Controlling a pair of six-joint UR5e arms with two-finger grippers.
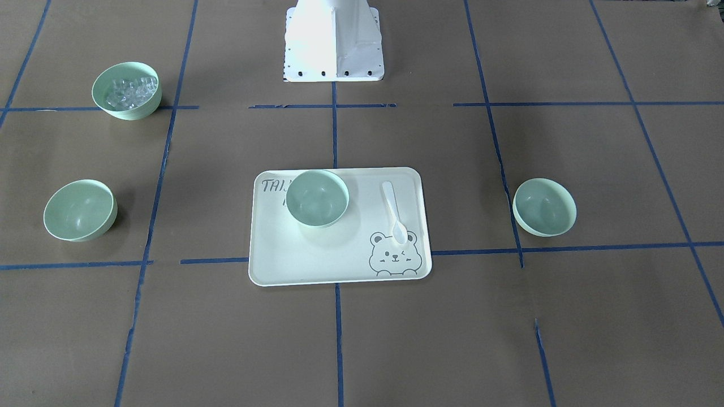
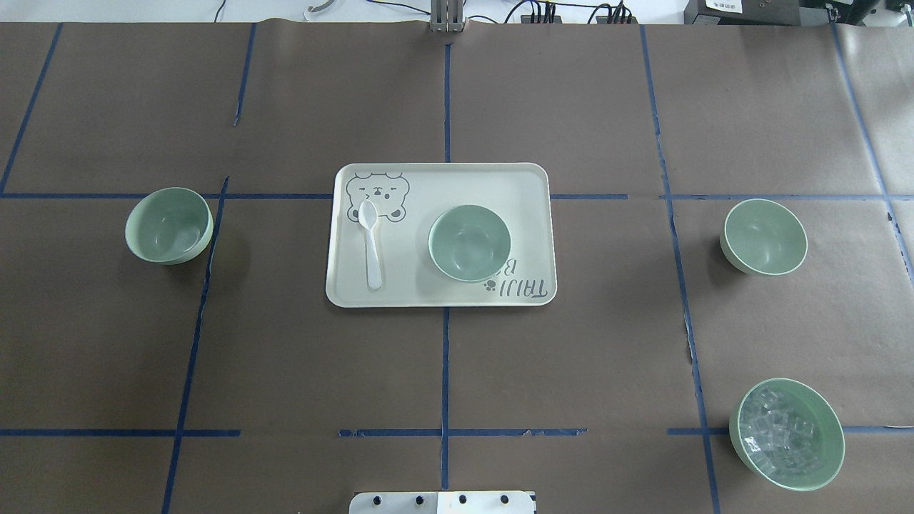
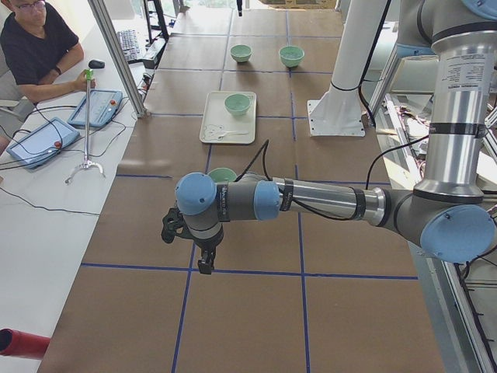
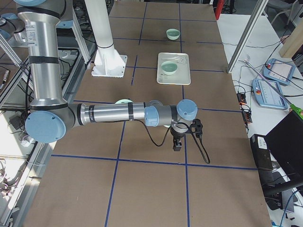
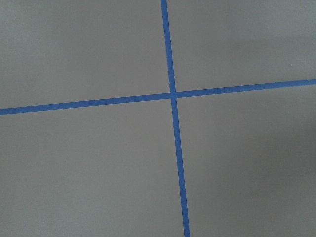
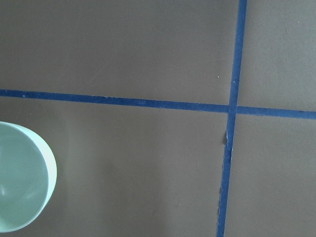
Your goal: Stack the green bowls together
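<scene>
The left gripper point(image 3: 205, 266) hangs fingers-down over bare brown paper point(image 2: 300, 371), out past the bowl on the robot's left of the bear-print tray point(image 2: 443, 184). It shows only in the side view, so I cannot tell whether its jaws stand wide or narrow, and its wrist camera sees nothing but a cross of blue tape point(image 5: 173, 95). The right gripper point(image 4: 177, 145) hangs likewise, well off to the tray's other side and again seen only from the side, so its jaw state cannot be told either. Its wrist view catches the rim of one plain green bowl at the lower left edge. Neither gripper appears to carry anything or to touch a bowl. Moving inward, the left-hand bowl point(image 2: 169, 225) sits upright on the paper, well apart from the tray on the robot's left. The right-hand bowl point(image 2: 764, 236) sits well apart on the robot's right. The middle bowl point(image 2: 469, 243) stands on the tray itself, beside a white spoon point(image 2: 370, 243) without touching it. A fourth bowl of clear cubes point(image 2: 787, 434) sits nearer the robot than the right-hand bowl and is no part of the job. By my reading nothing is stacked yet: all three bowls lie separate, so both nestings remain to be done.
</scene>
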